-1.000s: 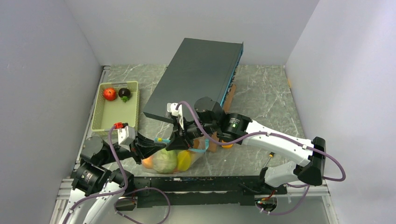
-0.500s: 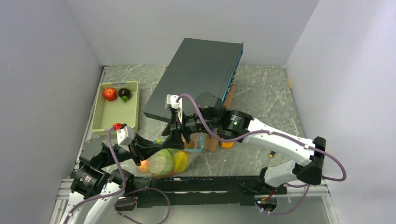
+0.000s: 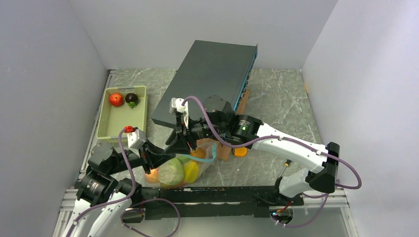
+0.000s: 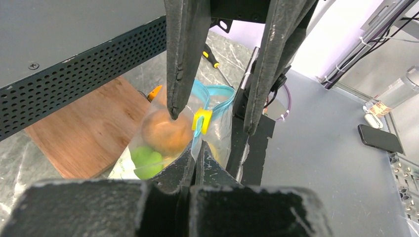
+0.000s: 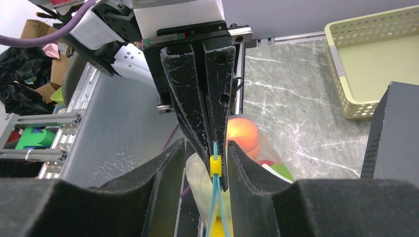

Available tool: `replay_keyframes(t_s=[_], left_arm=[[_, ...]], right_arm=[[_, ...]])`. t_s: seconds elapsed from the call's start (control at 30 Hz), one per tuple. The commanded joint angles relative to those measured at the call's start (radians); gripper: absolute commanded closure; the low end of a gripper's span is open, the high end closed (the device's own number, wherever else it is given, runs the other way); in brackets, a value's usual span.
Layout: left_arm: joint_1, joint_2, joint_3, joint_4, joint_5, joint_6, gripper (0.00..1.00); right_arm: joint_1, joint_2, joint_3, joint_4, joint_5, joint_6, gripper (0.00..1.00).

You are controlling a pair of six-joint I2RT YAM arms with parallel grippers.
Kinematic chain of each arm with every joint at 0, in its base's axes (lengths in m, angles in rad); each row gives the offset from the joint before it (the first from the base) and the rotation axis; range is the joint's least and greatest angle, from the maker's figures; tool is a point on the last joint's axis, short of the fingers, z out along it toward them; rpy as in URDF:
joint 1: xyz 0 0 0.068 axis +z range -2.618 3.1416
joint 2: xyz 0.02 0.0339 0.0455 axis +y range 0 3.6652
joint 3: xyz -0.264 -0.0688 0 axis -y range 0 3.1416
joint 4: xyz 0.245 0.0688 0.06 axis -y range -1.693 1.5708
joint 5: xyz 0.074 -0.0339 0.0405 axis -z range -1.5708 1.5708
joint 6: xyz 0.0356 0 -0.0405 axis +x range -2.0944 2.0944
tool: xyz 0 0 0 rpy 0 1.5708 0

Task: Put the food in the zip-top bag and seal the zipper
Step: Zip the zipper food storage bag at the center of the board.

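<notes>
The clear zip-top bag (image 3: 174, 173) lies at the near table edge and holds a green cabbage ball (image 3: 172, 171), a yellow piece (image 3: 191, 170) and a peach (image 5: 242, 136). My left gripper (image 4: 196, 148) is shut on the end of the teal zipper (image 5: 216, 207). My right gripper (image 5: 206, 144) is open, its fingers either side of the zipper's yellow slider (image 5: 215, 165), right in front of the left fingertips (image 5: 202, 108). A red apple (image 3: 115, 99) and a dark purple piece (image 3: 131, 99) lie in the basket (image 3: 111, 127). An orange piece (image 3: 240, 151) lies on the table.
A big dark slab (image 3: 207, 79) leans across the back, just behind the right gripper. A wooden board (image 3: 225, 148) lies under its near end, beside the bag. A screwdriver (image 3: 285, 168) lies at the near right.
My right gripper has risen a little and opened wider. The left gripper has kept its hold, and the bag has shifted slightly with it.
</notes>
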Motion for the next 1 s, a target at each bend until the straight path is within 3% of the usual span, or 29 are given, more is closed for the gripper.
replay_keyframes(t_s=[0.0,0.17,0.5,0.63,0.97], left_arm=[[-0.003,-0.026,0.047,0.061,0.019,-0.017,1.0],[-0.003,-0.043,0.058,0.046,0.017,-0.014,1.0],[-0.003,-0.048,0.072,0.051,0.011,-0.027,1.0],[-0.003,-0.056,0.076,0.052,-0.002,-0.035,1.0],[-0.003,-0.07,0.085,0.055,-0.032,-0.057,1.0]], right_arm=[[0.001,-0.006,0.008,0.053,-0.015,0.002,0.61],[0.001,0.0,0.004,0.053,-0.023,0.005,0.7],[0.002,0.0,-0.009,0.062,-0.034,0.013,0.71],[0.001,0.0,-0.007,0.057,-0.036,0.012,0.84],[0.0,0.008,-0.008,0.061,-0.037,0.01,0.84]])
